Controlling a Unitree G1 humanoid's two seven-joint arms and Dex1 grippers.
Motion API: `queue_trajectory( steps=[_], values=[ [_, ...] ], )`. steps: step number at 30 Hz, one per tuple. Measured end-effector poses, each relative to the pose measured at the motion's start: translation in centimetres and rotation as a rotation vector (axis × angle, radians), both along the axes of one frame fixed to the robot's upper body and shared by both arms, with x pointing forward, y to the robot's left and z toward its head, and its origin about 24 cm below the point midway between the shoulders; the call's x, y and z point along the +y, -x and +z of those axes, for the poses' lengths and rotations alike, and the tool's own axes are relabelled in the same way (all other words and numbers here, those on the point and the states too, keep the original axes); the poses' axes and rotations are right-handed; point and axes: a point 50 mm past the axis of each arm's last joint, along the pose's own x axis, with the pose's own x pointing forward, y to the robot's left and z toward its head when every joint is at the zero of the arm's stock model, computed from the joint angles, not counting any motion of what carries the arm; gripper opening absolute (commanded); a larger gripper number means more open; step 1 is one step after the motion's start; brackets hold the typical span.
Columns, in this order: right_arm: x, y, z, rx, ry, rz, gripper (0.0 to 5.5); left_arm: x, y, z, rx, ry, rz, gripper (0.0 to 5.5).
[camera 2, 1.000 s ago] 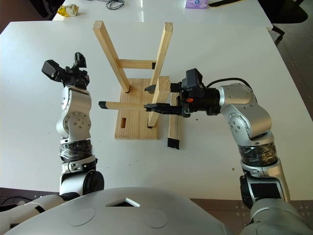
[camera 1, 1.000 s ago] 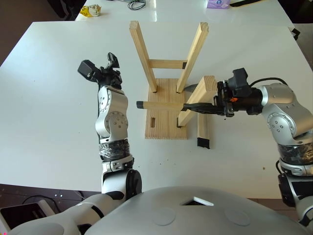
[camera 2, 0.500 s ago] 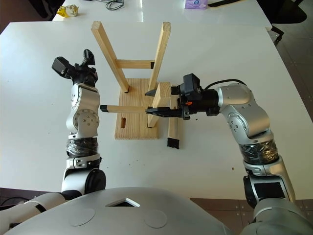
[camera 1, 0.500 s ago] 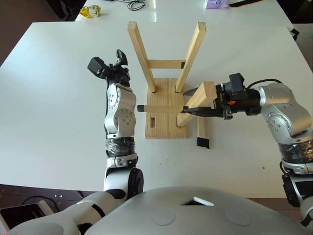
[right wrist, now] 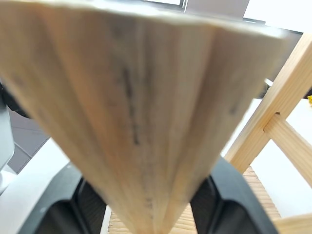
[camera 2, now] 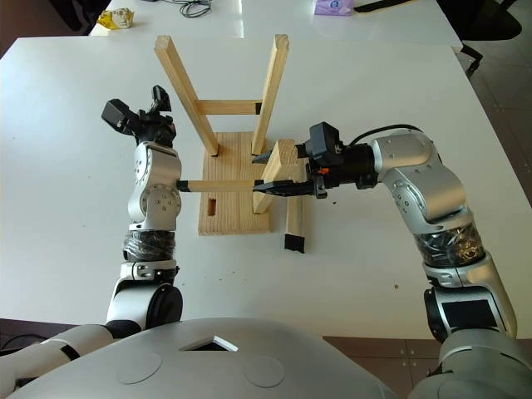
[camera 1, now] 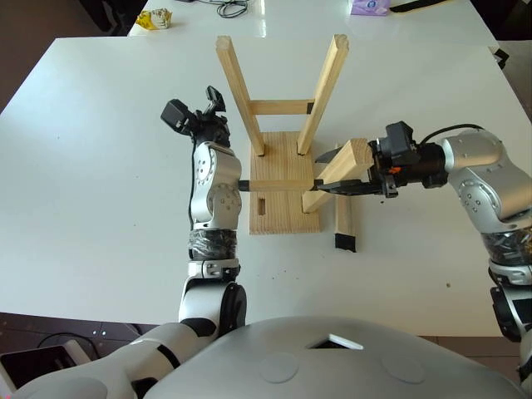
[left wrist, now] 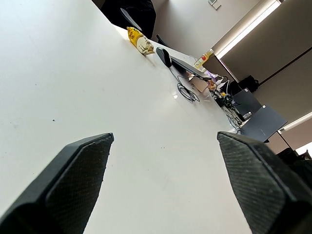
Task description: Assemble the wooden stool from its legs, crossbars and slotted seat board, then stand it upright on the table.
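The slotted seat board (camera 1: 281, 209) lies flat on the white table. Two legs (camera 1: 235, 91) (camera 1: 326, 90) rise from it, joined by a crossbar (camera 1: 283, 106). My right gripper (camera 1: 331, 172) is shut on a third leg (camera 1: 342, 166), held tilted over the board's right edge; this leg (right wrist: 141, 107) sits between the dark fingers (right wrist: 66, 212). A second crossbar (camera 1: 278, 184) sticks out leftward from that leg. One more leg (camera 1: 343, 223) lies loose on the table beside the board. My left gripper (camera 1: 193, 106) is raised just left of the stool, open and holding nothing (left wrist: 165, 136).
A yellow packet (camera 1: 155, 17), cables (camera 1: 229, 7) and a purple pack (camera 1: 370, 7) sit at the table's far edge. Wide bare tabletop lies to the left and in front of the board.
My left arm has swung to the right, closer to the stool's left leg, its gripper still open. The right gripper keeps hold of the leg and has barely shifted.
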Motion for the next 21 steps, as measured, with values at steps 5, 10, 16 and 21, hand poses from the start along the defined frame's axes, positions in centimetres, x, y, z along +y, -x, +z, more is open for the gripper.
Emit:
queue_trajectory(
  steps=[5, 10, 16, 21],
  values=[
    [0.1, -1.0, 0.4, -0.007, 0.045, 0.034, 2.00, 0.1, 0.0, -0.5, 0.001, 0.008, 0.018, 3.95],
    [0.4, -1.8, 0.8, -0.016, 0.081, 0.058, 2.00, 0.4, 0.0, -0.4, -0.022, 0.013, 0.049, 3.95],
    [1.0, -2.4, 0.8, -0.018, 0.083, 0.071, 2.00, 1.3, 0.4, 0.3, -0.060, 0.024, 0.118, 3.95],
    [1.9, -2.6, 0.5, -0.005, 0.071, 0.054, 2.59, 2.2, 1.0, 2.2, -0.128, 0.036, 0.168, 3.95]
  ],
)
